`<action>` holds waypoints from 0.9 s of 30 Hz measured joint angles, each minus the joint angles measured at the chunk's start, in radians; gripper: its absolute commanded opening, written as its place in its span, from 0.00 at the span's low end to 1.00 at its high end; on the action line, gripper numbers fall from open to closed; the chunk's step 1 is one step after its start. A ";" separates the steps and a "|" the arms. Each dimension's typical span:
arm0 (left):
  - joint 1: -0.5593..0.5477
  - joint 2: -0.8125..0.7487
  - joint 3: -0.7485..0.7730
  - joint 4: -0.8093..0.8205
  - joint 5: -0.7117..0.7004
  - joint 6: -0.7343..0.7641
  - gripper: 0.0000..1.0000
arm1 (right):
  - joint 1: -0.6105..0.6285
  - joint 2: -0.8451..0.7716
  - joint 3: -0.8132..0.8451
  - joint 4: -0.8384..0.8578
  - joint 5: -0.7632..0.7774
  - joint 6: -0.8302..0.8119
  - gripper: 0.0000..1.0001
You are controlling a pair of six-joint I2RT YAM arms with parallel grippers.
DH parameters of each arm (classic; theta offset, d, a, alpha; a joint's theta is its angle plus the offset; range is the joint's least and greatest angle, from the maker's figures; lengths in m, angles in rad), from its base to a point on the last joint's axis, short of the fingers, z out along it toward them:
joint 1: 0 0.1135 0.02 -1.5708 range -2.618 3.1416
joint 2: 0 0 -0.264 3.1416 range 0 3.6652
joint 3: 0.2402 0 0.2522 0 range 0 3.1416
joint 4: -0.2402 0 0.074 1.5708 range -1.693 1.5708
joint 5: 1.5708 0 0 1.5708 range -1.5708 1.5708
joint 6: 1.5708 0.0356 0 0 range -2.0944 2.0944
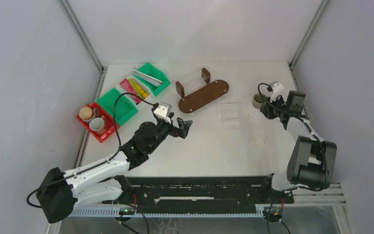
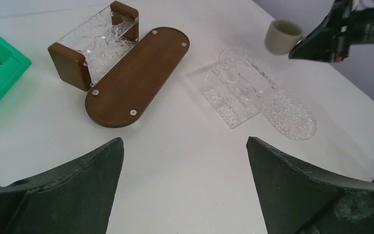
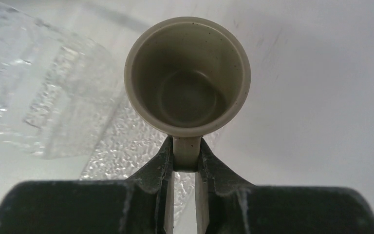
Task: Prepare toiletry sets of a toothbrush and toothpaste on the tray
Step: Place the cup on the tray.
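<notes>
The brown-grey mug [image 3: 187, 78] stands upright and empty to the right of the wooden tray [image 1: 203, 95], well apart from it, at the far edge of the clear textured tray [image 1: 251, 124] lying between them. Whether its base rests on the surface [image 1: 199, 151] I cannot tell. The right hand [image 3: 186, 161] is narrowed onto the small handle alone, pinching it from both sides. The left hand [image 2: 184, 144] hangs wide and empty in front of the wooden tray. That thin hold looks like the weak spot: swung fast, the mug could swivel or slip out, and carried low, its base might catch the clear tray's barely visible rim and drag it.
</notes>
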 measured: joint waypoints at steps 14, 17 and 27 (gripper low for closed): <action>0.004 -0.021 -0.026 0.040 0.018 0.004 1.00 | 0.090 0.260 0.172 -0.010 0.106 -0.069 0.02; 0.005 -0.021 -0.026 0.040 0.018 0.004 1.00 | 0.104 0.315 0.216 -0.018 0.125 -0.072 0.04; 0.009 -0.007 -0.026 0.039 0.035 0.005 1.00 | 0.110 0.381 0.227 -0.068 0.159 -0.104 0.10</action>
